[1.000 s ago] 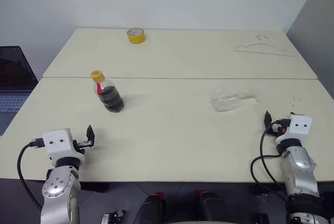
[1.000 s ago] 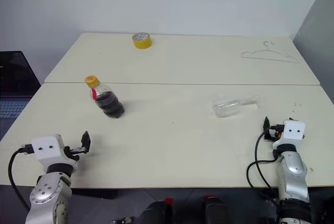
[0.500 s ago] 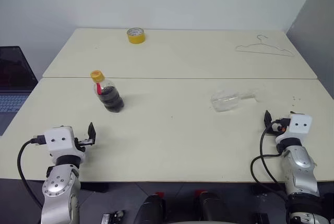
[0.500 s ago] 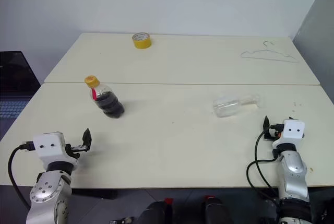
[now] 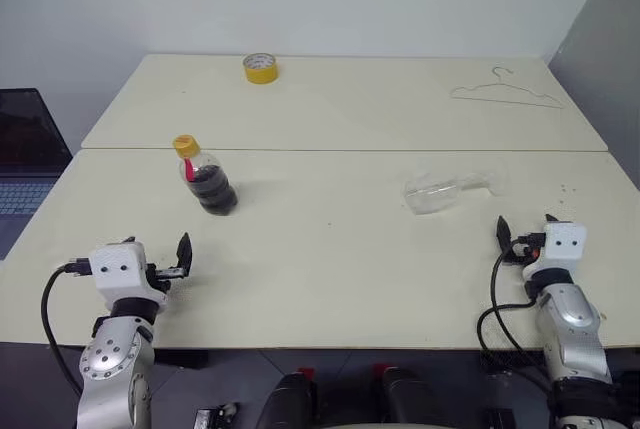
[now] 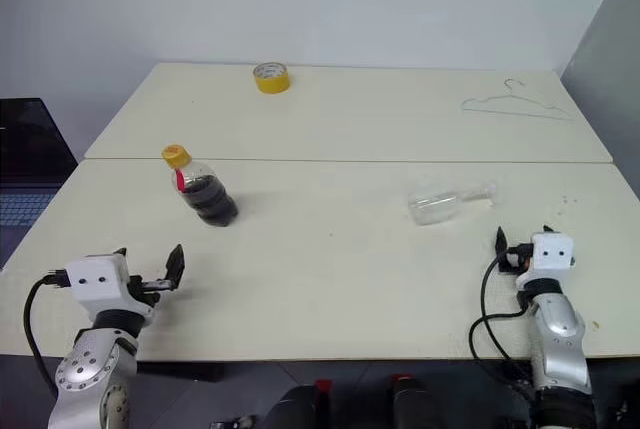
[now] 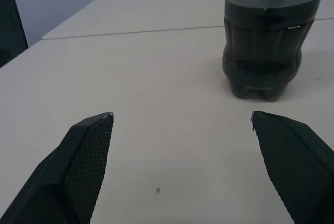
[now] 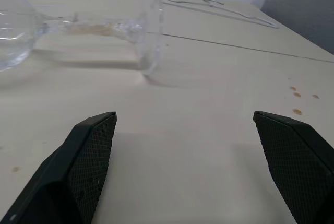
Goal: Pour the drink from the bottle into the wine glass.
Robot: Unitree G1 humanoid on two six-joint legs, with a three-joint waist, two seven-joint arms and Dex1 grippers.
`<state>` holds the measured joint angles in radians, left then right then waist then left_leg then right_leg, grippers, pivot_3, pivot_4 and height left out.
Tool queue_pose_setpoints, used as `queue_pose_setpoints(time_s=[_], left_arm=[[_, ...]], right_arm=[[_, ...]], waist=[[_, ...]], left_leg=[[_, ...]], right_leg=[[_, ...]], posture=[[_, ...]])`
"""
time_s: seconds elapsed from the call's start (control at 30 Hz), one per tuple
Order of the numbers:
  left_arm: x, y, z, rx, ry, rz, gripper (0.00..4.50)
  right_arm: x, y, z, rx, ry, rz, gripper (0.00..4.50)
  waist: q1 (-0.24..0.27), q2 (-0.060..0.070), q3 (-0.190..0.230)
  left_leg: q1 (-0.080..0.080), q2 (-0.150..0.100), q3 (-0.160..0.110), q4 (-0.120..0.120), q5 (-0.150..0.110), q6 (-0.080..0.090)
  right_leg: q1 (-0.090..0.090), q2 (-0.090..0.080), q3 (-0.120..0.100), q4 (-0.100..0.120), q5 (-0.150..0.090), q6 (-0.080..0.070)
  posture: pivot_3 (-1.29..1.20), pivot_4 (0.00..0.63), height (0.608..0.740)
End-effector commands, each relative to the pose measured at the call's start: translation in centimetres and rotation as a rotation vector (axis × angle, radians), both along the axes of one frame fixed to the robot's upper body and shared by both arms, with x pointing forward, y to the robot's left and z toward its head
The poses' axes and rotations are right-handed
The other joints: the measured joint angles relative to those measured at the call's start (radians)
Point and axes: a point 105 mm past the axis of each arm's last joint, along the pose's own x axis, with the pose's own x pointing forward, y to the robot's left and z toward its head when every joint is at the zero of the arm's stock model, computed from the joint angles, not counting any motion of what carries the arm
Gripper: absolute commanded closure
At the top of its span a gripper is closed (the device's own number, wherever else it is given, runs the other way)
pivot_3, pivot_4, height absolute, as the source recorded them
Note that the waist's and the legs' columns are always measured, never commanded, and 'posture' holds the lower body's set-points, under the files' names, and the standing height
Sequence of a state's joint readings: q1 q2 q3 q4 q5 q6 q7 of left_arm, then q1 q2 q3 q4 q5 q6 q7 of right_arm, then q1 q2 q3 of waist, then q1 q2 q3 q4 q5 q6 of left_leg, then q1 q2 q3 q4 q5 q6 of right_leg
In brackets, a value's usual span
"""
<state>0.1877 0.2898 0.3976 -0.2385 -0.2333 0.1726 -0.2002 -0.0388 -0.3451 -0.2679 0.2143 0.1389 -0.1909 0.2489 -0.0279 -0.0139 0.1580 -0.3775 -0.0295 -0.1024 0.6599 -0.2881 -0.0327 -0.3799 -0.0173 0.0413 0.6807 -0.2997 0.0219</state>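
Note:
The bottle (image 5: 207,183) stands upright on the left half of the table, yellow cap on, mostly full of the dark drink (image 7: 265,51). My left gripper (image 7: 180,114) is open and level near the front edge. It points at the bottle from a short way off and holds nothing. The wine glass (image 5: 445,192) lies on its side on the right half, empty, with its foot (image 8: 150,31) toward my right gripper (image 8: 185,113). That gripper is open and level near the front right edge, short of the glass.
A yellow tape roll (image 5: 260,67) sits at the far back, and a wire hanger (image 5: 505,92) lies at the back right. A laptop (image 5: 20,164) stands beyond the table's left edge. A seam (image 5: 350,150) divides the two tabletops. Small brown spots (image 8: 296,112) mark the table near the right gripper.
My right gripper has shifted a little to the left, closer to the fallen glass. The left gripper has turned slightly toward the bottle. Bottle and glass have not moved.

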Motion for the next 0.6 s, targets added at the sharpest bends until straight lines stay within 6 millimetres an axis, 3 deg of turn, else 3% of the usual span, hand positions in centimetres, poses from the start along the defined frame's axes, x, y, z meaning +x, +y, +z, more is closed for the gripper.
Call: queue_pose_setpoints(time_s=[0.03, 0.37, 0.6], left_arm=[[0.3, -0.4, 1.3, 0.06, -0.02, -0.029, 0.04], [1.5, -0.9, 3.2, 0.072, -0.071, -0.12, 0.04], [2.2, -0.3, 4.6, 0.137, -0.06, -0.194, 0.04]], right_arm=[[-0.4, 1.6, 1.5, -0.025, -0.051, 0.096, 0.0], [-2.9, 9.0, 7.3, -0.037, -0.115, 0.548, 0.0], [-4.5, 12.5, 9.7, -0.123, -0.082, 0.792, 0.0]], waist=[[0.0, 0.0, 0.0], [0.001, 0.0, 0.0], [0.002, 0.0, 0.0]], left_leg=[[0.0, 0.0, 0.0, 0.0, 0.0, 0.0], [-0.001, 0.0, -0.001, 0.0, 0.0, 0.0], [-0.001, 0.0, -0.002, 0.0, 0.0, 0.0]], right_leg=[[0.0, 0.0, 0.0, 0.0, 0.0, 0.0], [0.0, 0.0, -0.001, 0.0, 0.0, 0.0], [0.0, 0.0, -0.001, -0.001, 0.0, 0.0]], posture=[[0.0, 0.15, 0.74], [0.0, 0.15, 0.74], [0.0, 0.15, 0.74]])
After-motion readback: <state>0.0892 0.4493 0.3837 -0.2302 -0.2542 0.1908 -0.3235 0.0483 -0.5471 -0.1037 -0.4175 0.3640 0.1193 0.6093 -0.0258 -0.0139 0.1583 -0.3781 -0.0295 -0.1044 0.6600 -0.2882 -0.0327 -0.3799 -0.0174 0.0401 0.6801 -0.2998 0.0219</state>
